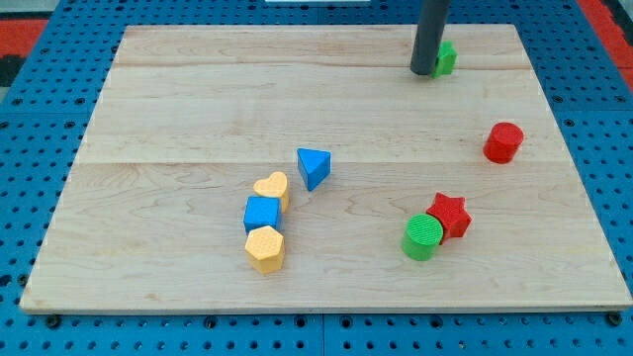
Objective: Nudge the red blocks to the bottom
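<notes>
No fingers on this rig, just my tip [422,72] up at the view's top, touching a small green block [445,58]. The red cylinder block [503,142] sits right of centre, the red star block [450,215] lower, touching a green cylinder block [422,237] on the wooden counter [198,99]. They look light, hard and slidey, so push their top sides. That green cylinder could get dragged along.

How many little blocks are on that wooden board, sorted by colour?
Red: 2, the red cylinder and the red star.
Green: 2, the green cylinder and the green block beside my tip.
Blue: 2, the blue triangle and the blue cube.
Yellow: 2, the yellow heart and the yellow hexagon.
Total: 8.
</notes>
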Controlling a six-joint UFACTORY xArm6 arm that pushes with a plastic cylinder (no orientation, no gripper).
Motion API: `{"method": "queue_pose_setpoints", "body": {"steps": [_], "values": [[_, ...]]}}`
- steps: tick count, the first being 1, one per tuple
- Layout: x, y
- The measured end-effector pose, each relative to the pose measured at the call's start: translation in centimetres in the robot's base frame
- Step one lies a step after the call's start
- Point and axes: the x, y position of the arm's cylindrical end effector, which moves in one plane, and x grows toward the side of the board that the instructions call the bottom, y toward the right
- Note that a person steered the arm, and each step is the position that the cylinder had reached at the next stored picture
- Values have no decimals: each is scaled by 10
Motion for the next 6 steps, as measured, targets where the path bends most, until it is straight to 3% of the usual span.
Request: {"method": "queue_pose_setpoints", "body": {"steps": [1,3,4,5,6], "values": [[52,54],[202,18],[245,50],[283,37],[277,19]]}}
